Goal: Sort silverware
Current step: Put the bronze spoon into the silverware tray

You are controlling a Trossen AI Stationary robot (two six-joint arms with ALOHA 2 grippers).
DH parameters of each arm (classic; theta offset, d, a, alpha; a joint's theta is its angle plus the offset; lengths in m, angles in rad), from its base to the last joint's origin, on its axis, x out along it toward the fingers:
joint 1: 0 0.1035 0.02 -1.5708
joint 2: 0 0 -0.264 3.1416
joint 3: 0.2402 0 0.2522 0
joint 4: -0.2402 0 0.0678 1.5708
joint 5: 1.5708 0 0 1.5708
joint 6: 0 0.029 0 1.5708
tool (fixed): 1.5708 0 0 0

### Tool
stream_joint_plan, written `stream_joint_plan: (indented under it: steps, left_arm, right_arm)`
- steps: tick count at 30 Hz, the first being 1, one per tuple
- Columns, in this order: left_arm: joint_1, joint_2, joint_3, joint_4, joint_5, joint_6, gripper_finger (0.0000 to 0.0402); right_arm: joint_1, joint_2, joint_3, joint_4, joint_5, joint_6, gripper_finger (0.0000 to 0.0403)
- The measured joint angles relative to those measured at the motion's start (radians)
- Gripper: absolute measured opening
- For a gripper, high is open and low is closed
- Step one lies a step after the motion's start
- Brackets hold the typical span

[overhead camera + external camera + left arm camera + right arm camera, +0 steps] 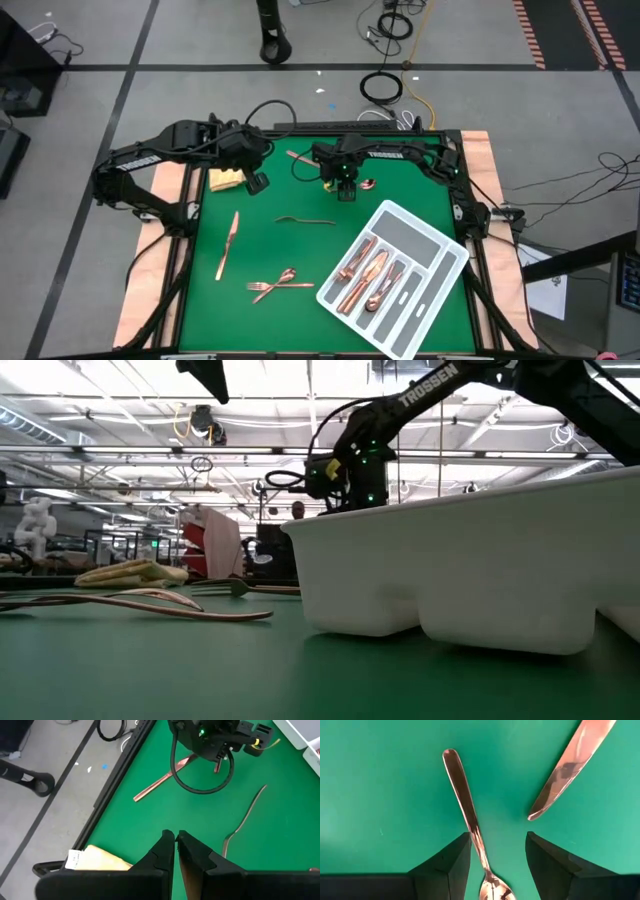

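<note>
My right gripper [497, 857] points straight down over the far middle of the green table, open. A copper spoon [467, 815] lies on the mat with its neck between the two fingers [447, 862], closer to one of them; I see no touch. A copper knife [570, 767] lies just beside it, tip toward the gripper. In the high view the right gripper [343, 186] has the spoon [366, 184] to its right and the knife [298, 157] to its left. My left gripper [175, 840] hangs high above the far left of the table, shut and empty.
A white divided tray [440, 240] at the near right holds several copper pieces. Loose on the mat lie a fork [305, 220], a knife [228, 245], and a fork and spoon crossed [275, 286]. A folded yellow cloth [226, 180] sits at the far left.
</note>
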Motion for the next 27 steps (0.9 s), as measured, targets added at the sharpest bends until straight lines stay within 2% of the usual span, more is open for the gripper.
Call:
stream_joint_plan:
  steps: [11,15,21,27]
  left_arm:
    - [0.0,0.0,0.0,0.0,0.0,0.002,0.0031]
    - [0.0,0.0,0.0,0.002,-0.005,0.003,0.0031]
    - [0.0,0.0,0.0,0.002,-0.005,0.005,0.0031]
    - [0.0,0.0,0.001,0.002,-0.005,0.022,0.0031]
  right_arm:
    - [0.0,-0.003,-0.075,0.036,0.006,0.007,0.0178]
    - [-0.004,-0.008,-0.099,0.058,0.005,0.021,0.0165]
    - [-0.005,-0.009,-0.12,0.065,0.001,0.03,0.0111]
    - [-0.004,-0.007,-0.122,0.068,0.011,0.059,0.0014]
